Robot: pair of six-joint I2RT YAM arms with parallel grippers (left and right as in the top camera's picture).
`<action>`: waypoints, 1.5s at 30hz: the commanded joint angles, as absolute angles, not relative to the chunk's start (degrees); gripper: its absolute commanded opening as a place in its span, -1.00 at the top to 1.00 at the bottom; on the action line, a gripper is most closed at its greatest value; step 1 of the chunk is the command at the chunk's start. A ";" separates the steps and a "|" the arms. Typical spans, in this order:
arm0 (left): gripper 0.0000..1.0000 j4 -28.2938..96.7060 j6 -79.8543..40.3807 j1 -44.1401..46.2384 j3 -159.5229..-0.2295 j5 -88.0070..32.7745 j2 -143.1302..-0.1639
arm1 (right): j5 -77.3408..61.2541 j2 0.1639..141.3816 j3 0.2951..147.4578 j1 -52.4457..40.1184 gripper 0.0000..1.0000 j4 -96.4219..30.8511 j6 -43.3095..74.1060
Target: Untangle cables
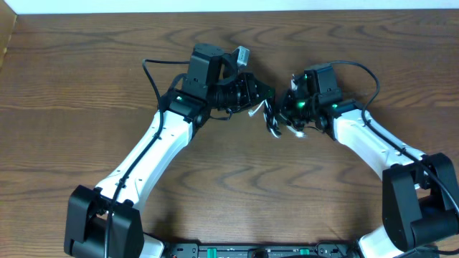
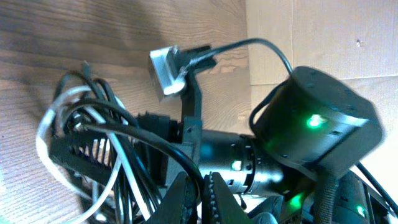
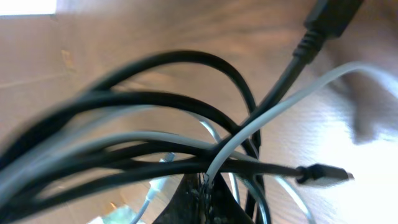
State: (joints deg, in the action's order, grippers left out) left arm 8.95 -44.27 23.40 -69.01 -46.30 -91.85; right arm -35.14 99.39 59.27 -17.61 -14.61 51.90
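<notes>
Two white-and-black robot arms reach in from the lower corners of the overhead view, bend at the elbow and meet nose to nose in the upper middle of the frame above the dark brown wood-grain surface (image 1: 72, 72). The left end effector (image 1: 264, 97) (image 2: 200, 190) points right and the right end effector (image 1: 290, 107) (image 3: 202, 196) points left, with only a small gap between them. Two cables hang in that gap as one knot: one thin white charging cable (image 1: 254, 109) (image 2: 40, 130) (image 3: 280, 102) and one thin black charging cable (image 1: 275, 129) (image 2: 124, 127) (image 3: 186, 59). The left wrist view shows the left fingers pressed together at the bottom edge, with a black strand running down into the point where they meet. The tangle of white and black loops fills the left half of that frame. The right arm's black wrist housing (image 2: 317, 134), lit by a green light, sits at the right. In the right wrist view the right fingers are likewise closed at the bottom centre, pinching a white strand that rises from between them. Black and white loops cross the whole frame. Two black plug ends show there, one at the upper right (image 3: 329, 15) and one at the lower right (image 3: 323, 174).
</notes>
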 commanded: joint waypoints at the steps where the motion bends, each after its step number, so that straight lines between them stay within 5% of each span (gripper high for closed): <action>1: 0.85 8.67 -40.88 21.67 -69.25 -47.35 -91.07 | -33.63 99.37 59.20 -14.06 0.98 -19.51 43.09; 13: 0.85 24.12 -20.56 17.82 -68.53 -46.68 -91.55 | -21.98 86.80 59.20 0.01 0.98 -42.13 27.11; 26: 0.85 28.03 -17.17 22.68 -68.36 -40.77 -100.36 | -18.06 85.62 59.13 -3.05 0.98 -45.19 28.05; 29: 0.72 28.01 -17.19 22.96 -68.36 -40.62 -102.78 | -17.87 85.62 59.13 -3.05 0.97 -45.23 28.03; 31: 0.42 28.03 -17.19 22.96 -68.36 -40.21 -104.53 | -17.52 85.62 59.13 -3.07 0.87 -45.23 28.01; 34: 0.09 27.81 -17.19 22.98 -68.36 -39.55 -107.18 | -17.47 85.62 59.13 -3.09 0.39 -45.25 27.53; 38: -0.16 26.46 -17.67 23.79 -68.36 -39.55 -110.85 | -17.47 85.62 59.13 -3.09 -0.10 -45.30 27.11; 45: -0.18 21.04 -22.00 26.37 -68.36 -39.40 -114.69 | -17.47 85.62 59.13 -3.11 -0.15 -45.50 26.85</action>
